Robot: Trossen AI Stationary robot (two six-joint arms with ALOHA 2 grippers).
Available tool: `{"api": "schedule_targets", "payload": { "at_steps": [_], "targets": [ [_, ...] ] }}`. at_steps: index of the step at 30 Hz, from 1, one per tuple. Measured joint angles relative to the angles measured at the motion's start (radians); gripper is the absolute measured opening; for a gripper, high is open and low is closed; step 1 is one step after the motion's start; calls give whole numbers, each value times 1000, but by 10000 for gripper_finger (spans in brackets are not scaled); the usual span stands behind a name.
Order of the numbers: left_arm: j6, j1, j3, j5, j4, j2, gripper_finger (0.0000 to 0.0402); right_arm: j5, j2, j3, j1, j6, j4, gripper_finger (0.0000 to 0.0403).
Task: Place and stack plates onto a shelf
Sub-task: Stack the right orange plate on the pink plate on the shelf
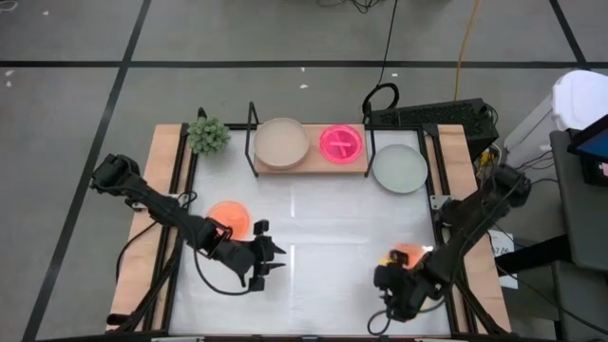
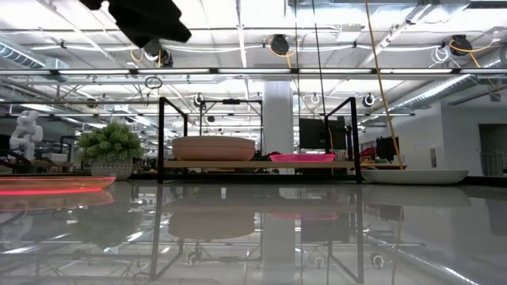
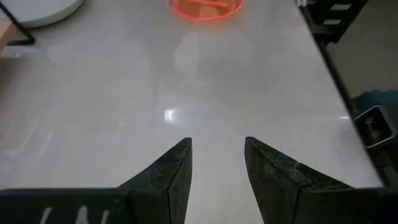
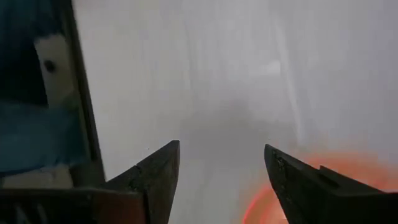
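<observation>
The shelf [image 1: 310,167] stands at the table's far middle, with a beige plate [image 1: 281,142] and a hot pink plate [image 1: 340,144] resting flat on its board. A pale grey plate [image 1: 399,168] lies on the table to its right. One orange plate [image 1: 228,217] lies at the left, partly under my left arm. Another orange plate [image 1: 407,254] lies at the near right. My left gripper [image 1: 277,259] hovers open over bare table, pointing toward the table's right. My right gripper [image 4: 221,149] is open, pointing down beside the right orange plate [image 4: 311,180], with nothing between its fingers.
A small potted plant [image 1: 208,135] stands at the far left, beside the shelf's upright end. Wooden rails [image 1: 152,218] and black frame bars run along both table sides. The middle of the white tabletop [image 1: 323,228] is bare.
</observation>
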Motion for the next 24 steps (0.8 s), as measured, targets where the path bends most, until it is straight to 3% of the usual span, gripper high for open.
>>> {"api": "schedule_targets", "payload": {
  "at_steps": [5,10,18,24],
  "targets": [
    [5,-17,0,-1,46,0,154,-70,31,0,74,220,-66,215],
    [14,-16,0,-1,68,0,154,-72,57,0,136,314,-105,215],
    [27,-16,0,-1,74,0,154,-76,123,0,183,314,-159,213],
    [34,-14,0,-1,72,0,154,-75,155,0,183,258,-174,183]
  ]
}}
